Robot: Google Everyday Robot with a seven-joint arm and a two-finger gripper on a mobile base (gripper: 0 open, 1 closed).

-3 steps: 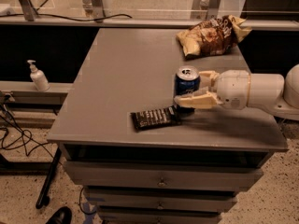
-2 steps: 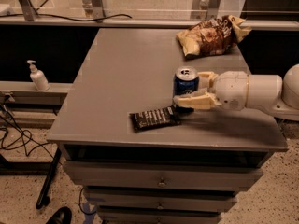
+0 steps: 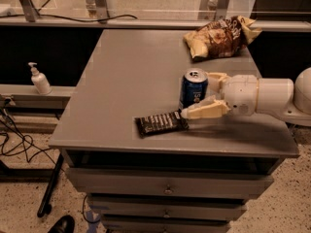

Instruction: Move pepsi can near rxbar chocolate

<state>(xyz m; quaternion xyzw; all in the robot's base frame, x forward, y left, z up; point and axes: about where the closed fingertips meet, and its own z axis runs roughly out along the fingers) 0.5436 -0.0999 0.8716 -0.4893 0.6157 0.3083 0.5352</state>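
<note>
Now released upright on the grey surface [image 3: 121,76], count the pepsi can [image 3: 194,87] as all but delivered: just behind the right end of the rxbar chocolate [image 3: 161,124], close enough to read as near; touching the wrapper or a hair apart, cannot tell.

Released by the gripper [image 3: 197,96], reaching in from the right; jaws open about the can, one on the far side up by the silver top, the other low on the near side with its tip over the bar's right end.

Judged as the step after release. Raise the near jaw clear of the wrapper before moving off, to avoid dragging the bar; then draw straight back to the right, along the line of the arm. Beware of tipping: tall, narrow, likely light, easily rocked by a pad that sticks.

Farther out: tan and brown chip bag [image 3: 221,30] at the back right of the surface, well apart from the can; white pump bottle [image 3: 39,79] on a ledge to the left, off the surface altogether.
</note>
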